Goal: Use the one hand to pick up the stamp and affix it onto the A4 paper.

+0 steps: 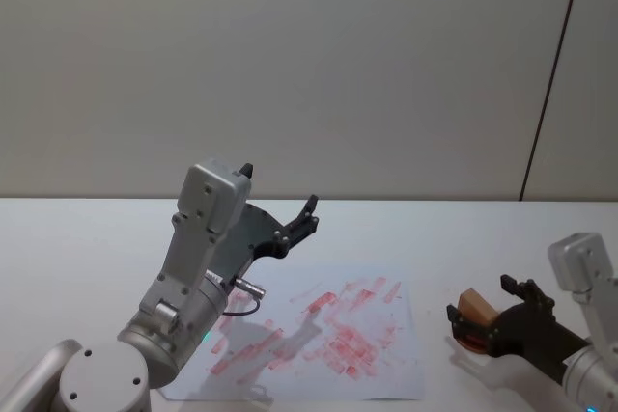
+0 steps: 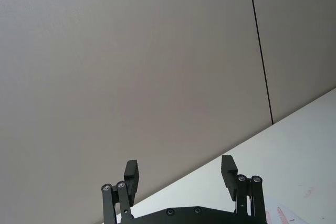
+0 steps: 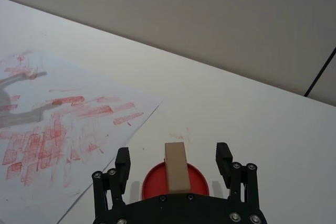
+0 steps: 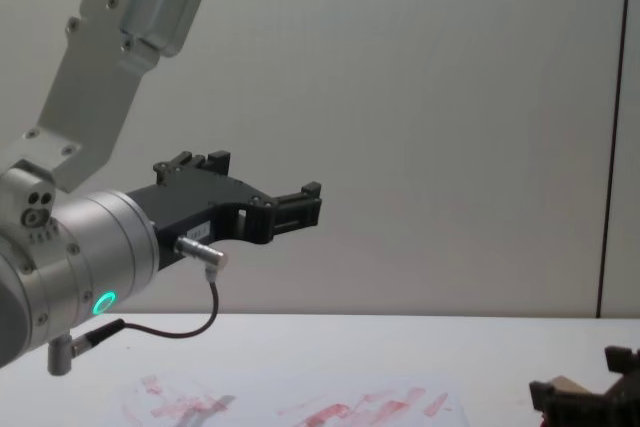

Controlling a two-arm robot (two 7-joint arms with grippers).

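The stamp (image 3: 176, 165), a pale wooden block, stands on a round red ink pad (image 3: 152, 183) on the white table, right of the A4 paper (image 3: 63, 124). My right gripper (image 3: 173, 158) is open around the stamp, with a gap between the block and each finger. From the head the same stamp (image 1: 473, 306) sits inside the right gripper (image 1: 480, 299) at the lower right, beside the red-smeared A4 paper (image 1: 319, 335). My left gripper (image 1: 307, 215) hangs open and empty, raised above the paper's far edge.
The left arm's silver wrist (image 4: 90, 257), with a green ring light and a thin cable, is held high over the paper's left part. A plain wall (image 1: 309, 65) rises behind the table. Bare table (image 3: 252, 124) lies beyond the ink pad.
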